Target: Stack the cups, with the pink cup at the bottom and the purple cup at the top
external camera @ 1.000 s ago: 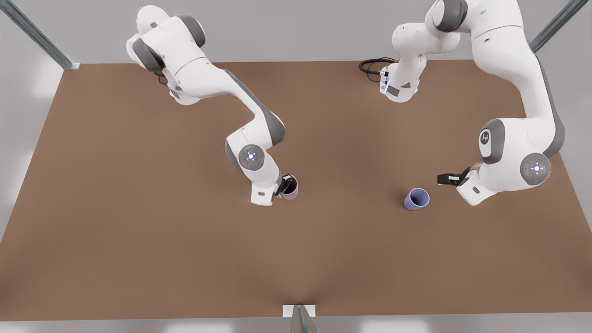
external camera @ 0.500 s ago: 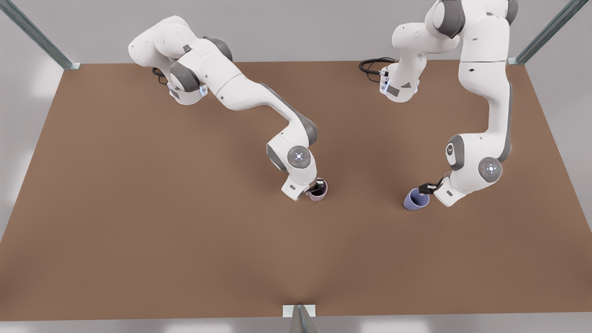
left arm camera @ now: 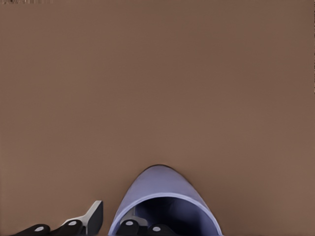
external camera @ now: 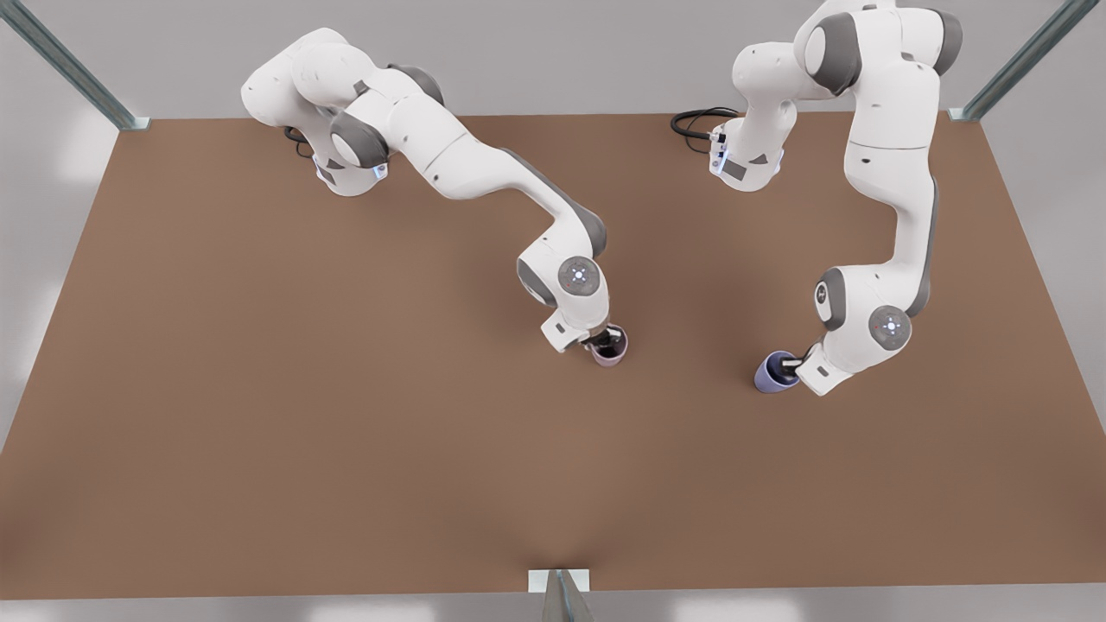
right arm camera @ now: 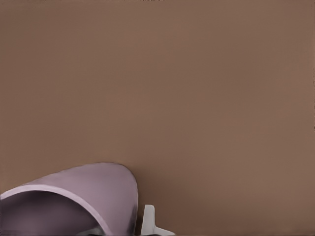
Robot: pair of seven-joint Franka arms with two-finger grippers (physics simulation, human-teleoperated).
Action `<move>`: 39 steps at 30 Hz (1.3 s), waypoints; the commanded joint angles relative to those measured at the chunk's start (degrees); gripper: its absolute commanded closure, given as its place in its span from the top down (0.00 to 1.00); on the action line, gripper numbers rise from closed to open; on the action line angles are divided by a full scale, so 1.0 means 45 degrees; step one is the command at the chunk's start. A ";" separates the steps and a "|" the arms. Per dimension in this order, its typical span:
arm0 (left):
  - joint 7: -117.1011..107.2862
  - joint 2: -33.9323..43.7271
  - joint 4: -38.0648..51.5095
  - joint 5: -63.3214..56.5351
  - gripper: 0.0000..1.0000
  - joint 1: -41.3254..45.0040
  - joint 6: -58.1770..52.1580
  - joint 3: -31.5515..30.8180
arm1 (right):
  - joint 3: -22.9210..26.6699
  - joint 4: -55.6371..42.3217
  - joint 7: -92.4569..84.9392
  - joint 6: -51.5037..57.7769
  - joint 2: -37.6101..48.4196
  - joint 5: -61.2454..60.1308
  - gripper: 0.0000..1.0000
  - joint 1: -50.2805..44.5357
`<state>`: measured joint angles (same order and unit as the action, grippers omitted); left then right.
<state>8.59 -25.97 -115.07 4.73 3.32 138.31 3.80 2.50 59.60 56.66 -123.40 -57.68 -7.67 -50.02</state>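
The pink cup [external camera: 612,359] [right arm camera: 93,182] stands near the table's middle. My right gripper [external camera: 605,342], on the arm at the front view's left, is shut on its rim, one finger [right arm camera: 148,220] against the outer wall. The purple cup [external camera: 767,377] [left arm camera: 157,184] stands upright at the front view's right, mouth up. My left gripper [external camera: 788,369] is open astride the cup's rim: one finger sits inside, and the other finger [left arm camera: 93,216] is outside with a gap to the wall.
The brown table [external camera: 259,389] stretches wide around both cups. A black cable [external camera: 696,125] loops by the arm base at the far edge. Metal frame posts [external camera: 73,69] stand at the far corners, and a bracket [external camera: 559,580] at the near edge.
My right gripper carried the pink cup toward the front view's right. My left gripper moved in on the purple cup and came to straddle its rim.
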 commanded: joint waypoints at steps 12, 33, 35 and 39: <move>0.0241 0.0731 0.0142 0.0102 0.21 0.0082 -0.0580 -0.0160 | 0.0050 0.0095 0.3268 0.0195 0.0454 -0.0113 0.71 -0.0037; -0.8099 0.2411 0.2622 0.0102 0.21 0.1508 -0.5092 -0.3969 | -0.0848 0.7401 -0.9717 0.5114 1.1079 0.0159 1.00 1.0880; -0.9134 0.2080 0.3091 0.0102 0.21 0.2172 -0.5092 -0.3969 | -0.0907 0.6815 -1.1321 0.6013 1.0982 0.3013 1.00 1.1525; -1.0462 0.1123 0.3990 0.0063 0.21 0.3090 -0.4740 -0.3969 | -0.0126 0.6248 -1.2396 0.6503 1.0981 0.1723 1.00 1.1019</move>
<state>-12.84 -20.40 -97.58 4.87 16.70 116.62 -14.04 1.57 88.68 39.91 -101.87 -8.34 -0.71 2.36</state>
